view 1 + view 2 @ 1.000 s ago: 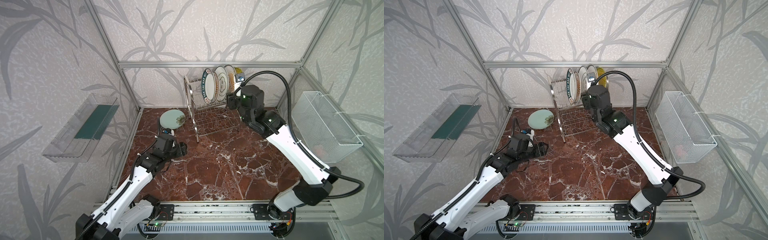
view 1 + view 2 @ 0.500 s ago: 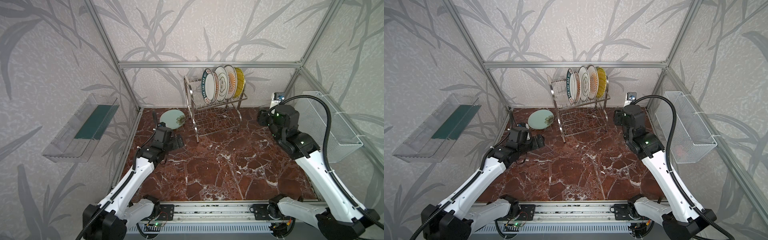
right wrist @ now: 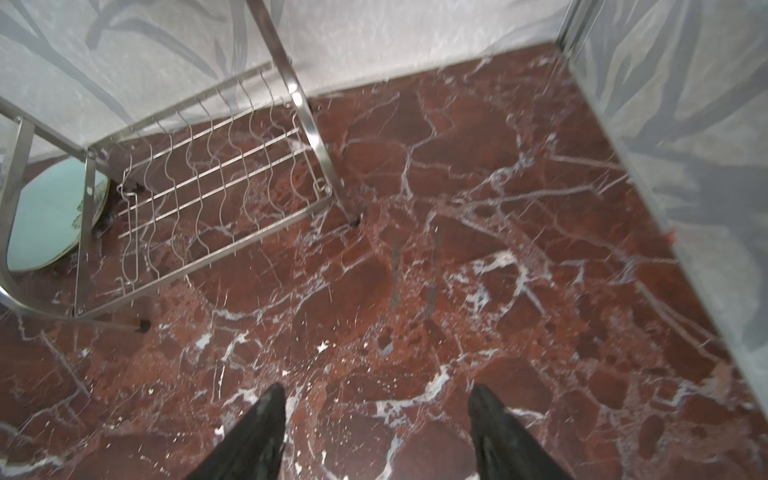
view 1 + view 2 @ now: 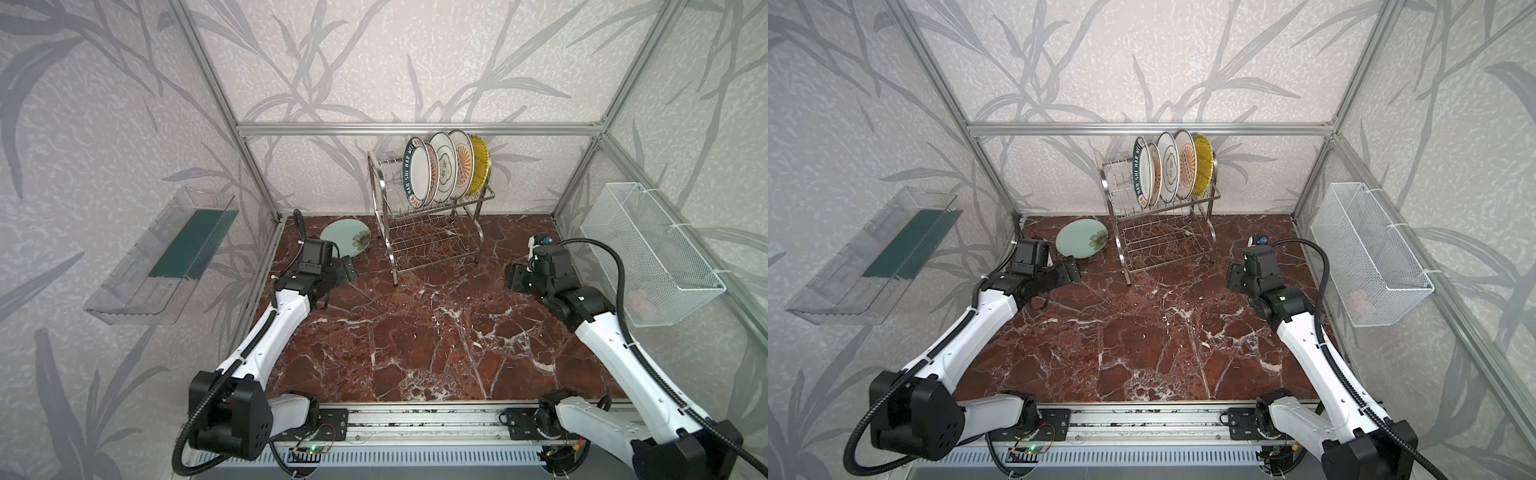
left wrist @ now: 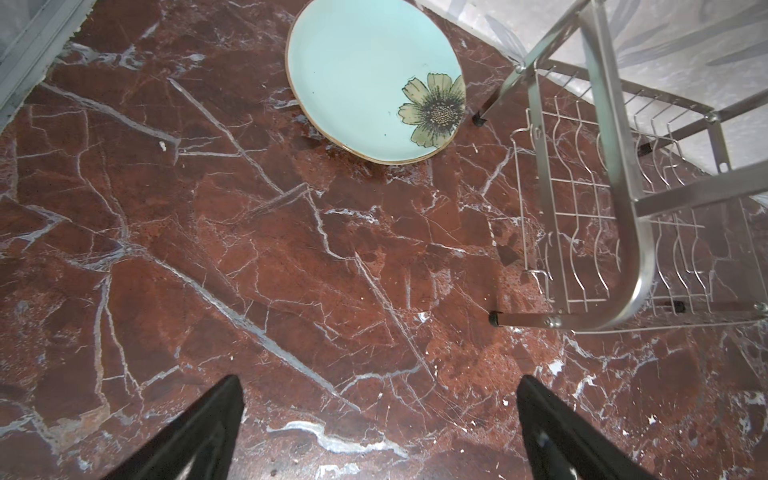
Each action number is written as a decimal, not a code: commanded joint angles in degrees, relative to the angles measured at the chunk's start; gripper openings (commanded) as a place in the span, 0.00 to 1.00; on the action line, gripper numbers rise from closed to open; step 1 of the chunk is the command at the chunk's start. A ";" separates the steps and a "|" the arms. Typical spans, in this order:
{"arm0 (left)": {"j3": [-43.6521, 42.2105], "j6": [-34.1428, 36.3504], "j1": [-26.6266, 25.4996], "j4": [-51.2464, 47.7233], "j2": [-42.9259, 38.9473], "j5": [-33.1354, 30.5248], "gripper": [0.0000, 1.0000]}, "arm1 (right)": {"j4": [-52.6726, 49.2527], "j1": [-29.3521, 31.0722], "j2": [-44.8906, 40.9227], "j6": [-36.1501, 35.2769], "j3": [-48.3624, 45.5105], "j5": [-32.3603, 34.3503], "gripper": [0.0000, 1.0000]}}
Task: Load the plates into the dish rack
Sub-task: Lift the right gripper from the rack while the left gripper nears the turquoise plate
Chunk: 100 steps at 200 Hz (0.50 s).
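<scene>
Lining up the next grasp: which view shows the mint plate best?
Left wrist: the mint plate shows nearly whole, rim and flower sharp. Both top views show it small, beside the rack. Right wrist catches only a slice behind the rack's frame.

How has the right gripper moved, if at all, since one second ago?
Yes. The right gripper left the top tier of the dish rack and went right and toward the front; it is now lower but still well above the table, clear of the rack.

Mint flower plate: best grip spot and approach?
Probably pinch the mint plate by its near rim with the left claw, coming from the open table side. It lies face up, lip raised; the dish rack leg crowds its flower side.
</scene>
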 commanded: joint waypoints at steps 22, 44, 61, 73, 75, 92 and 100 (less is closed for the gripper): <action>0.23 0.70 4.71 4.79 4.22 4.30 1.00 | 0.79 -1.38 -2.05 5.51 -6.45 -7.64 0.69; 0.73 -0.37 6.92 7.02 7.42 7.51 0.99 | 0.72 -1.79 -3.06 5.87 -8.24 -8.80 0.69; 0.40 -2.47 8.08 10.85 9.82 9.85 0.98 | 0.27 -2.41 -3.50 5.87 -8.90 -9.50 0.69; 0.42 -4.08 8.66 13.41 11.74 11.36 0.97 | -0.06 -2.87 -3.82 5.78 -9.16 -10.01 0.69; 0.45 -4.33 8.80 13.85 12.11 11.51 0.96 | -0.12 -2.94 -3.92 5.74 -9.17 -10.06 0.69; 1.18 -6.60 9.18 16.08 15.18 11.77 0.94 | -0.57 -3.43 -4.71 5.54 -9.41 -10.22 0.69; 1.75 -7.70 9.26 16.77 16.68 11.03 0.93 | -0.85 -3.64 -5.17 5.58 -9.60 -10.33 0.69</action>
